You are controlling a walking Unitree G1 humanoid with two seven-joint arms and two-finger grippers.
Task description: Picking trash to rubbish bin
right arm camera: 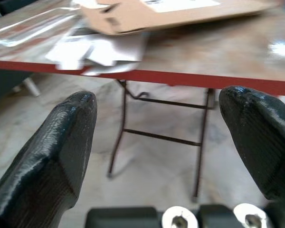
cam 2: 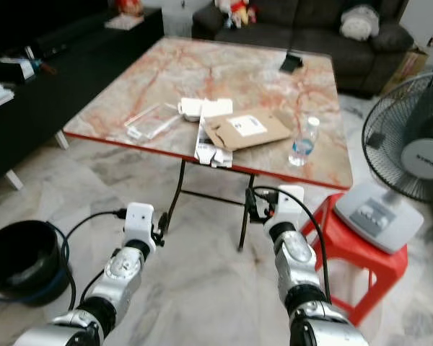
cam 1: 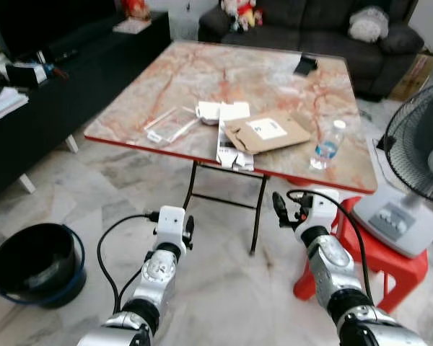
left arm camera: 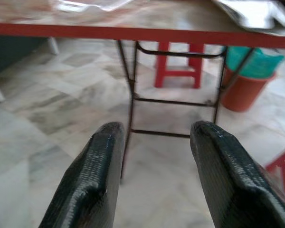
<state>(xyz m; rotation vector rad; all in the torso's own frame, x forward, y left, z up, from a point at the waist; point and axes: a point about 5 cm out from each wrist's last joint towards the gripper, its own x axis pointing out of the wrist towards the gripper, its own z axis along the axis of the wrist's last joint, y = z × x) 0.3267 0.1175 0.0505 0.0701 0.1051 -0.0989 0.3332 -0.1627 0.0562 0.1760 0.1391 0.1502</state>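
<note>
Both tools, left tool and right tool, gaped empty in front of counter; rising arms risked clipping edge, knocking bottle over.

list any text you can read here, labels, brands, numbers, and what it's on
Nothing can be read for certain.
Fan: a dark wordmark on the white hub, too blurred to read.
Cardboard mailer: white shipping label, print too small.
Bottle: blue label, too blurred.
Fan base: buttons, markings unreadable.
White box at the table edge: dark print, unreadable.
</note>
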